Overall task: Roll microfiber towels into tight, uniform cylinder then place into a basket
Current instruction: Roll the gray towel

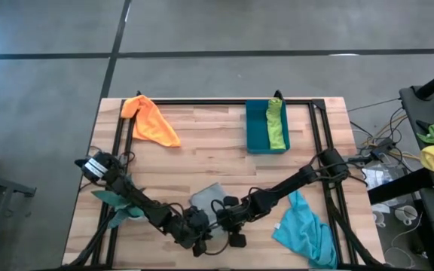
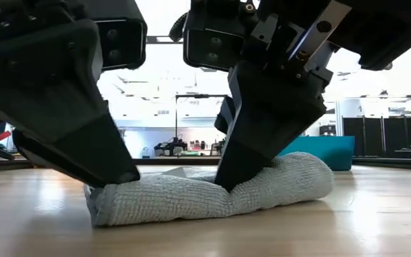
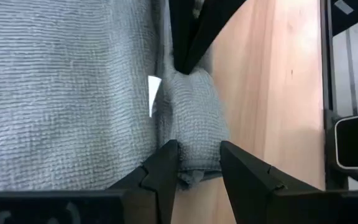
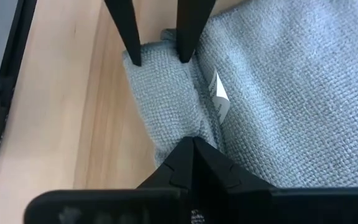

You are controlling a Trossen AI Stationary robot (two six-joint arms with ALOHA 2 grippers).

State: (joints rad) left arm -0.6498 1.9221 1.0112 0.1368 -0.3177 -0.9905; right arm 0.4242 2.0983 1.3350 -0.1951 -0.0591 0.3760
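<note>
Rolling, judged mid-way, with everything hinging on how the roll lies between the two pincers.

High view: grey towel [image 1: 208, 199] near the front edge of the surface [image 1: 202, 150], roughly midway between the sides. Left pincer [image 1: 197, 239] and right pincer [image 1: 230, 220] both at its near side, close together. Well apart at the far right, basket [image 1: 256, 128] with lime green towel [image 1: 277, 124] already inside. Orange towel [image 1: 151, 120] far left, turquoise towel [image 1: 307, 229] near right, both loose. Likely nearer to the basket: the right arm.

Low view: grey towel [image 2: 205, 196] seen as a fat roll, long axis crosswise along the surface. Left pincer [image 2: 120, 175] down on one end, right pincer [image 2: 227, 182] dug into the roll further along, denting it. Uneven in thickness, so not yet tight or uniform.

Left wrist view: left pincer [image 3: 197, 165] narrow, one finger on each side of the roll's end, gripping the grey towel [image 3: 194, 118]. Beside the roll, the flat unrolled part with a white label [image 3: 154, 93].

Right wrist view: right pincer [image 4: 192, 146] closed to a point, pinching the grey towel [image 4: 166, 99]. Flat remainder lying to one side of the roll only, so the next turn probably has to go across the long axis, towards that flat part, both ends together.
</note>
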